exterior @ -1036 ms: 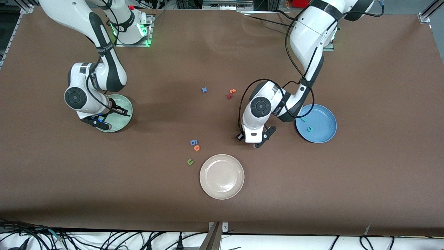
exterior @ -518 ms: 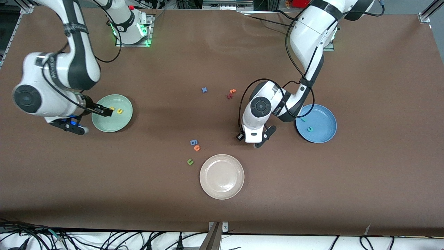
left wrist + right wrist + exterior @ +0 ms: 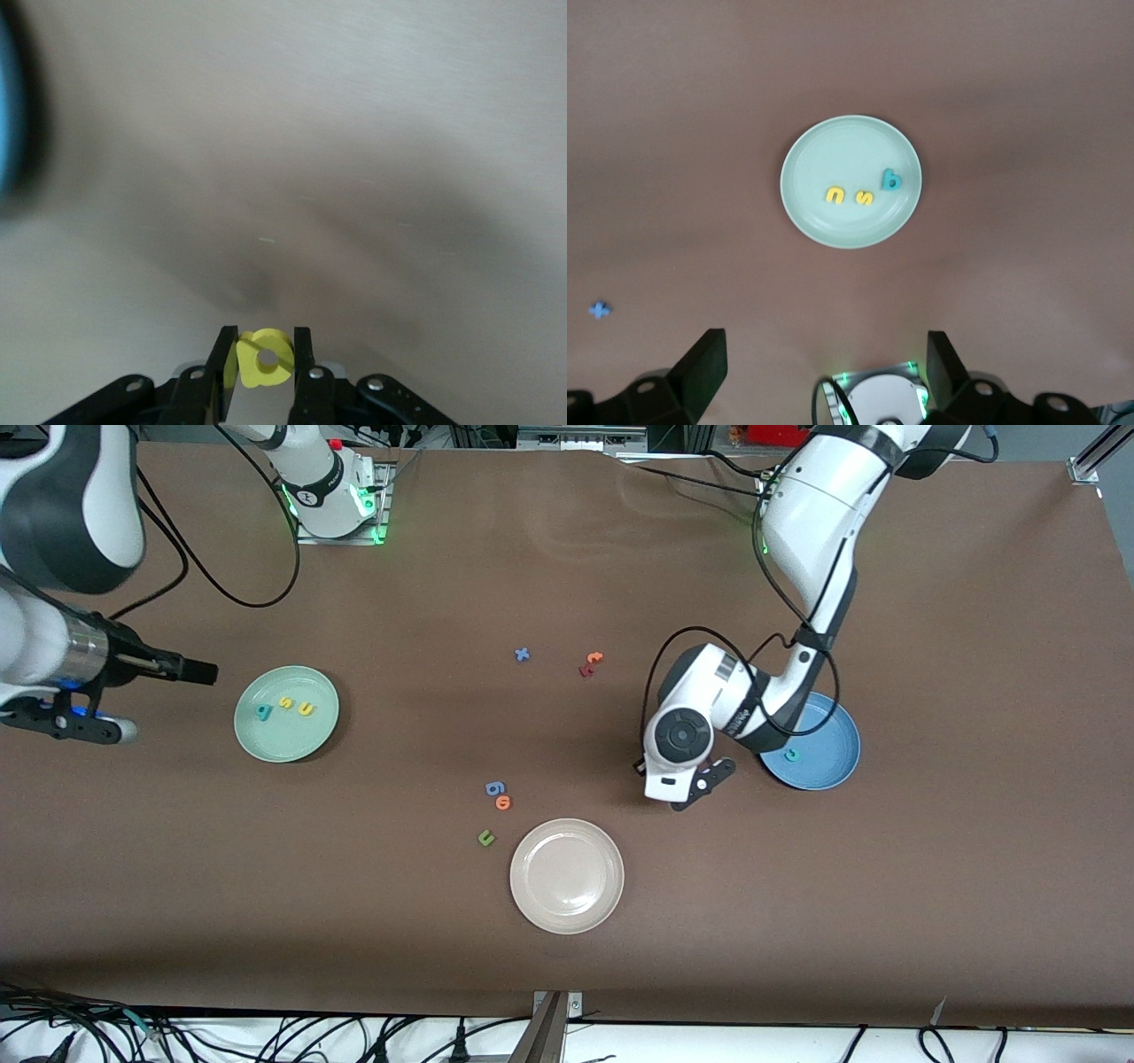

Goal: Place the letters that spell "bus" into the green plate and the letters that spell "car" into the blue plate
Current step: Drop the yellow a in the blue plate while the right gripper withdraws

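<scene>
In the front view, the round pale mint-green plate [image 3: 286,714] lies on the brown table [image 3: 567,957] toward the right arm's end, and in it sit a small teal foam b [image 3: 263,711], a yellow foam s [image 3: 285,702] and a yellow foam u [image 3: 306,709], side by side. The right end effector [image 3: 190,670] hangs over bare table just beside that plate, with nothing in it. Toward the left arm's end lies the round medium-blue plate [image 3: 828,755], partly covered by the left arm, with a teal foam c [image 3: 791,755] visible in it. The left end effector is hidden under its own wrist here, over the table just beside the blue plate. Mid-table lie a small blue x-shaped piece [image 3: 522,654] and two red and orange letters [image 3: 590,663]; nearer the camera are a blue 6-like piece [image 3: 494,788], an orange letter [image 3: 503,802], a green u [image 3: 485,837] and a round beige-white plate [image 3: 567,876]. In the left wrist view, the left end effector [image 3: 265,359] is clamped on a yellow foam d-like a [image 3: 264,358], raised above the table. In the right wrist view, the right end effector [image 3: 826,365] has its fingers [image 3: 702,365] spread wide and empty, high over the green plate [image 3: 833,146] with its three letters.
</scene>
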Motion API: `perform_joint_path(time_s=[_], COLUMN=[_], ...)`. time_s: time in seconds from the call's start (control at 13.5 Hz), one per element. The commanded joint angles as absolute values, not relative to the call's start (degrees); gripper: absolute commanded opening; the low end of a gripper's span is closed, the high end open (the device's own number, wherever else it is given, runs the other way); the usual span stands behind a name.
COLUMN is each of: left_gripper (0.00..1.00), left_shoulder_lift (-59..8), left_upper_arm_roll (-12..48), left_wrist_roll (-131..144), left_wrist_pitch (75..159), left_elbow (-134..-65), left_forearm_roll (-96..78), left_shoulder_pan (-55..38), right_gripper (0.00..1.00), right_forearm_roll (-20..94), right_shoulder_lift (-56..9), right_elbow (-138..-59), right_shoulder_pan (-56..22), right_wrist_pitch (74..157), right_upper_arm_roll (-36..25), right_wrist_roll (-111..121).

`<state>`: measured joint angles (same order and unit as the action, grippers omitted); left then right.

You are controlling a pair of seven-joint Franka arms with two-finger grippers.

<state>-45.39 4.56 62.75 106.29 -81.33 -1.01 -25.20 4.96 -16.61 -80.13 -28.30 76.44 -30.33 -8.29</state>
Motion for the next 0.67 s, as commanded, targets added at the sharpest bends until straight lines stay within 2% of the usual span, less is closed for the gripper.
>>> perform_joint_path(time_s=[0.0, 0.15, 0.37, 0.44, 0.59], left_gripper=[0.17, 0.17, 0.16, 0.17, 0.17], left_shoulder_lift=[-44.82, -44.91, -45.26, -45.35, -45.96], left_upper_arm_roll=[5.01, 4.14, 4.04, 4.04, 4.04], left_wrist_roll=[49.98, 37.07, 20.98, 15.09, 7.15], left_wrist_pitch=[91.47, 85.28, 83.15, 83.14, 83.14], left_elbow=[-76.57, -75.76, -76.02, -76.29, -76.99], left_forearm_roll=[0.88, 2.97, 10.71, 10.98, 11.16], left_shoulder_pan=[-21.20, -18.56, -16.09, -15.04, -12.58], right_gripper=[1.00, 1.00, 1.00, 0.99, 0.99], right_forearm_roll=[6.41, 7.03, 6.68, 6.51, 3.27], right_shoulder_lift=[-17.58, -17.14, -17.05, -17.05, -16.53], right_elbow=[-77.17, -77.34, -77.96, -77.96, -77.87], right_shoulder_pan=[-27.95, -27.95, -26.82, -23.41, -13.76], right_wrist_pitch=[74.35, 77.76, 78.84, 79.45, 80.42], right_upper_arm_roll=[-30.94, -30.24, -29.45, -26.22, -15.08], right_wrist_roll=[-6.68, -4.32, -1.32, -1.23, -0.10])
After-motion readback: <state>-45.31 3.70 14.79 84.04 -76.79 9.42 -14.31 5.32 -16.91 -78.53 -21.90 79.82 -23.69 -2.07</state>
